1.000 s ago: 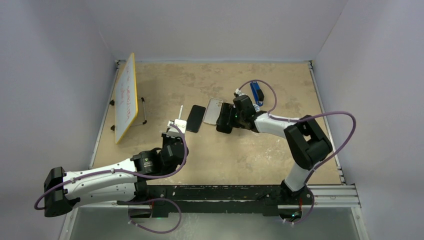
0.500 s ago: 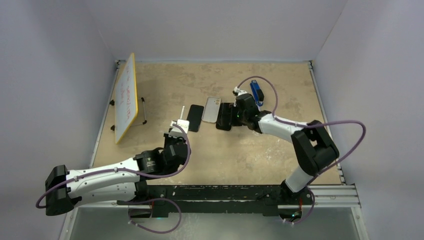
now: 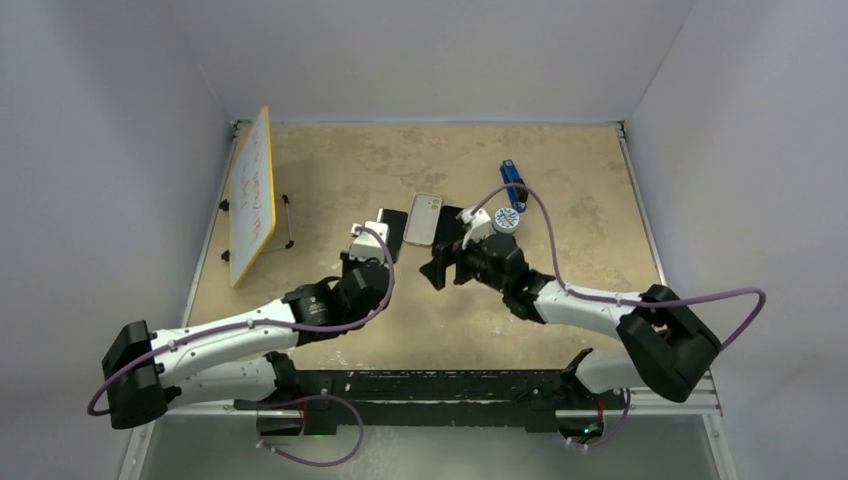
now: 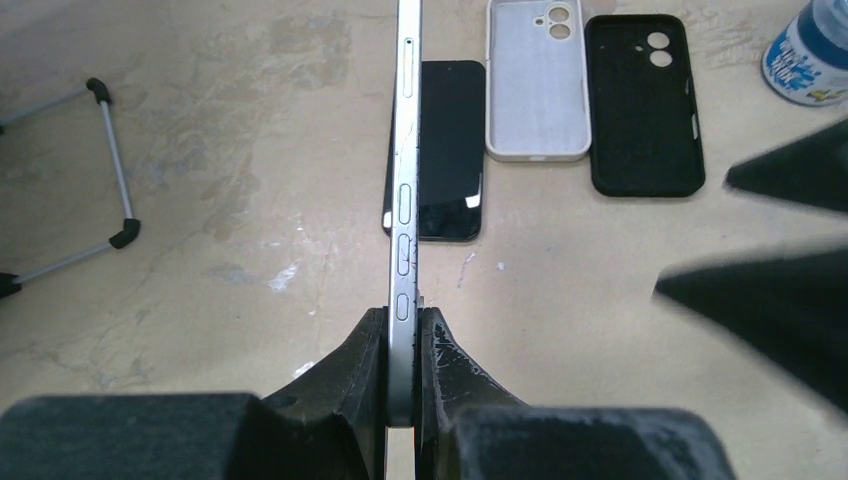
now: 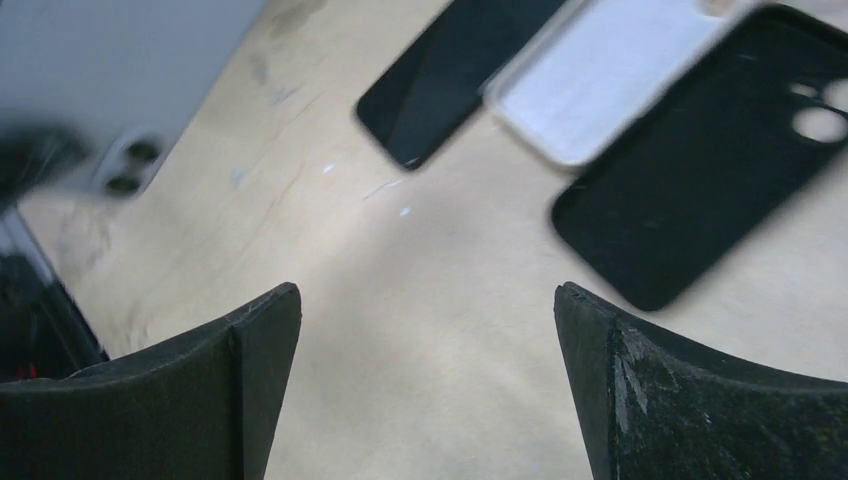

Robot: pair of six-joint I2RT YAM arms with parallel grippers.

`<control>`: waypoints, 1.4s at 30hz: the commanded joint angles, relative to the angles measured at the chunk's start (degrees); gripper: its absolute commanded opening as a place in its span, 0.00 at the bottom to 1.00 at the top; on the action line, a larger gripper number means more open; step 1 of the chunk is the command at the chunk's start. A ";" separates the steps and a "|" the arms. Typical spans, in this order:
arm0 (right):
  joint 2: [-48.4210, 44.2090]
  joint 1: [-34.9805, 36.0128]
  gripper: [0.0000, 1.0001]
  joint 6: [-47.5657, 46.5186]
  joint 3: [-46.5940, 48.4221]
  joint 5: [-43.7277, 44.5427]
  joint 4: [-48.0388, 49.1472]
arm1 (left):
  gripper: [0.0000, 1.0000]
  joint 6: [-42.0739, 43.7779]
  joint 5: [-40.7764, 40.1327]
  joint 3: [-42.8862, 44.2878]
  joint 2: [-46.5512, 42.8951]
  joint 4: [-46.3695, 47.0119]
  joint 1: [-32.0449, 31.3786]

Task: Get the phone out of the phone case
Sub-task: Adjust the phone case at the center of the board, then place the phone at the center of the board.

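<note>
Over the tabletop (image 4: 220, 160), left gripper (image 4: 403, 325) is pinching the freed phone (image 4: 406, 150) edge-up, right gripper (image 5: 425, 300) gaping empty, likely needing a gentle set-down next.

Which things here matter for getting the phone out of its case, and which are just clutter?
Job: silver phone, clamped edge-on in the left gripper; black case and white case, both empty.
Lying about: black phone, bottle, whiteboard, blue object.
</note>
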 commanded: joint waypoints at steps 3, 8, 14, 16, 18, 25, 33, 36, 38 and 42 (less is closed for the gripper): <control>-0.36 6.60 0.93 -18.05 -8.66 3.49 25.62 | 0.00 -7.14 6.83 9.53 4.22 -1.01 4.75; 1.18 12.56 0.91 -30.34 -12.30 12.38 37.39 | 0.00 -9.04 16.16 13.21 6.05 -3.05 10.39; 10.97 18.79 0.88 -40.99 -14.84 20.56 59.88 | 0.00 -14.63 24.98 20.70 9.71 -10.50 14.90; 13.92 20.78 0.88 -44.80 -14.36 22.70 64.53 | 0.00 -16.28 26.84 23.79 11.08 -13.26 15.25; 16.37 22.58 0.87 -47.40 -13.93 23.87 69.39 | 0.00 -18.10 28.50 25.83 12.37 -14.98 15.57; 19.88 26.46 0.84 -56.07 -12.16 28.84 77.57 | 0.00 -21.59 34.73 29.67 15.24 -17.07 16.29; 16.73 27.20 0.82 -59.90 -11.00 27.19 77.63 | 0.00 -21.19 41.09 30.86 15.51 -17.49 18.14; 15.59 27.20 0.82 -62.19 -11.15 24.02 77.55 | 0.00 -16.69 46.01 31.36 15.19 -16.93 19.78; 15.81 27.20 0.82 -67.02 -11.69 19.59 77.64 | 0.00 -13.96 49.64 31.47 14.63 -16.59 21.20; 16.05 27.32 0.81 -72.14 -11.40 18.68 77.64 | 0.00 -10.57 56.56 32.09 13.79 -17.37 24.00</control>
